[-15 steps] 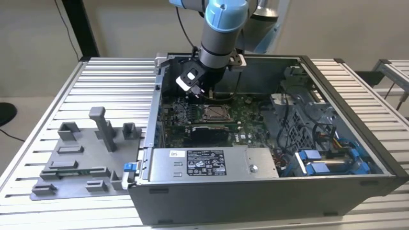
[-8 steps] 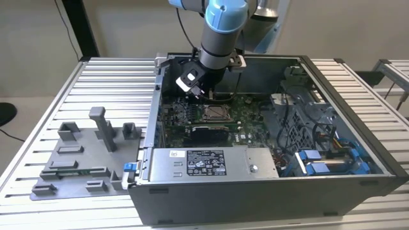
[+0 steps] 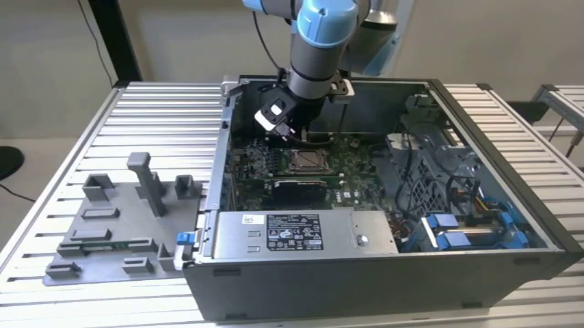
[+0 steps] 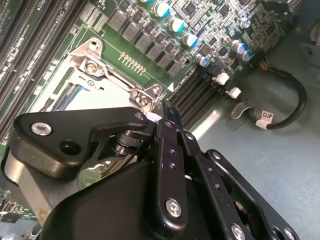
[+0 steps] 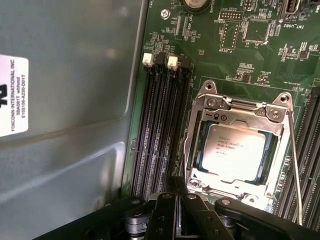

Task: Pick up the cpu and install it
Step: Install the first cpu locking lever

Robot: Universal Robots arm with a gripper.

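Observation:
The cpu [image 5: 235,152], a small square chip with a pale silver top, lies flat inside the metal-framed socket [image 5: 200,145] of the green motherboard [image 5: 240,45]. In the exterior view the cpu [image 3: 306,161] sits mid-board inside the open computer case [image 3: 511,266]. My gripper [image 3: 294,133] hangs just above the board, behind the socket in that view. In the first wrist view the gripper [image 5: 176,187] stands at the socket's edge, beside the cpu and apart from it. Its black fingers [image 4: 172,150] are shut together and hold nothing. The gripper body hides part of the socket frame [image 4: 90,75].
Black memory slots [image 5: 160,125] run alongside the socket, next to the grey case wall [image 5: 65,100]. A power supply [image 3: 301,232] lies in front of the board, with blue drive brackets [image 3: 466,229] at the exterior view's right. A grey fixture tray [image 3: 119,225] rests on the slatted table outside the case.

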